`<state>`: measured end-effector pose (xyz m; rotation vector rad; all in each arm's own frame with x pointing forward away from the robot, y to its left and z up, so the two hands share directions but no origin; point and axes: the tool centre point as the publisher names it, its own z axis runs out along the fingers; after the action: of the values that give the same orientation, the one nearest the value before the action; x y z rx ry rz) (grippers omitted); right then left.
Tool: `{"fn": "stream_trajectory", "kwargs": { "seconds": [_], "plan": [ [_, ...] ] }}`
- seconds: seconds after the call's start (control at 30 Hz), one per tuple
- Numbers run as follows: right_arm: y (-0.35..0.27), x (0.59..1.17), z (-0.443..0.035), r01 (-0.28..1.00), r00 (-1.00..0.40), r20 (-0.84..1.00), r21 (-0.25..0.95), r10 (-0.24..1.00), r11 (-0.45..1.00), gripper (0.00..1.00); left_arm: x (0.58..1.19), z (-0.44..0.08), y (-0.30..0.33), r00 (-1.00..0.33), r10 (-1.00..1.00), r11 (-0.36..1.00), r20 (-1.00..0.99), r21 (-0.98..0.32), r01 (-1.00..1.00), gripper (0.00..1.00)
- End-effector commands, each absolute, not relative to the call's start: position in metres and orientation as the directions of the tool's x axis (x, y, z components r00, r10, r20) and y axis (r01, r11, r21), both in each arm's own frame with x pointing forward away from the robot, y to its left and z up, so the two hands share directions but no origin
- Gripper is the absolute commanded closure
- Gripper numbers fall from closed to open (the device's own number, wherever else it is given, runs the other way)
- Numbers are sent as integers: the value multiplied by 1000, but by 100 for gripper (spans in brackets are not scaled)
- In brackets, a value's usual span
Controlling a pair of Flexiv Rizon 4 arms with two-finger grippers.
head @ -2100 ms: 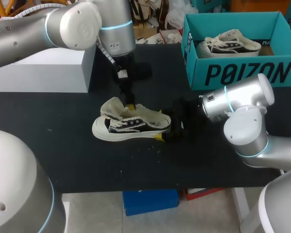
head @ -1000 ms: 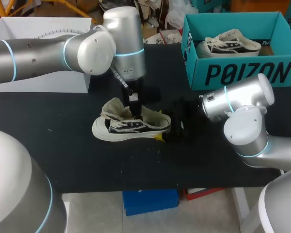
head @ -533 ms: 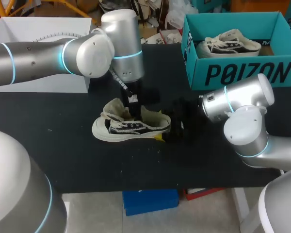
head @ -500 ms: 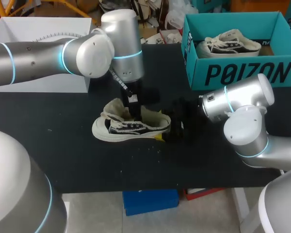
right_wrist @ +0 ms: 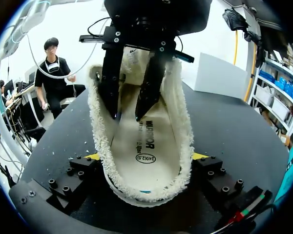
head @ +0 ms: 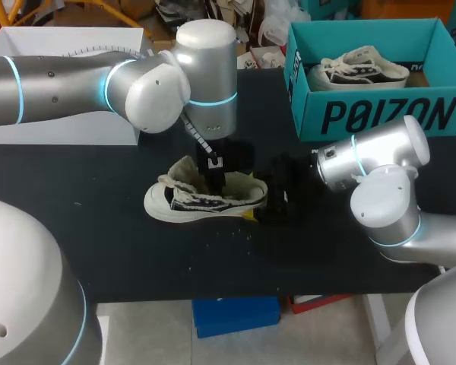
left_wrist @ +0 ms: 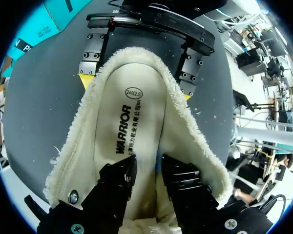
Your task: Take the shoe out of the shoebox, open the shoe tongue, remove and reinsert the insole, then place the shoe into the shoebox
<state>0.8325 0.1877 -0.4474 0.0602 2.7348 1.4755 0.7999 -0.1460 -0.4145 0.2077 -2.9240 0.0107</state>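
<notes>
Left wrist view: my left claw (left_wrist: 149, 166) stands inside the cream, fleece-lined canvas shoe (head: 205, 199). Its black fingers are a narrow gap apart, tips down on the pale insole (left_wrist: 132, 112), with nothing pinched between them; their yellow ends are out of sight. The insole bears black print along its length and an oval stamp near the heel. Just beyond, my right claw (right_wrist: 146, 157) clamps the heel from both sides. The shoe stands on the black worktop (head: 137, 251). Farther back sits the teal cardboard shoebox (head: 380, 114), with large dark lettering on its wall and a second shoe (head: 357, 70) inside.
</notes>
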Motion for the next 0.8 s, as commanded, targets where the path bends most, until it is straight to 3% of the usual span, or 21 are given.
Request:
{"fn": "stream_trajectory", "kwargs": {
  "seconds": [0.03, 0.13, 0.5, 0.8],
  "plan": [
    [187, 833, -450, 20, -999, -10, 835, 51, 550, 100, 789, -417, -138, -982, -170, 985, 80, -3, -171, 70],
    [187, 833, -450, 20, -999, -10, 835, 51, 550, 100, 791, -416, -135, -982, -186, 982, 20, 18, -186, 64],
    [187, 833, -450, 20, -999, -10, 835, 51, 550, 100, 801, -416, -120, -958, -204, 975, -203, 46, -218, 66],
    [187, 833, -450, 20, -999, -10, 835, 51, 550, 100, 811, -410, -112, -935, -193, 980, -297, -12, -198, 70]
  ]
}}
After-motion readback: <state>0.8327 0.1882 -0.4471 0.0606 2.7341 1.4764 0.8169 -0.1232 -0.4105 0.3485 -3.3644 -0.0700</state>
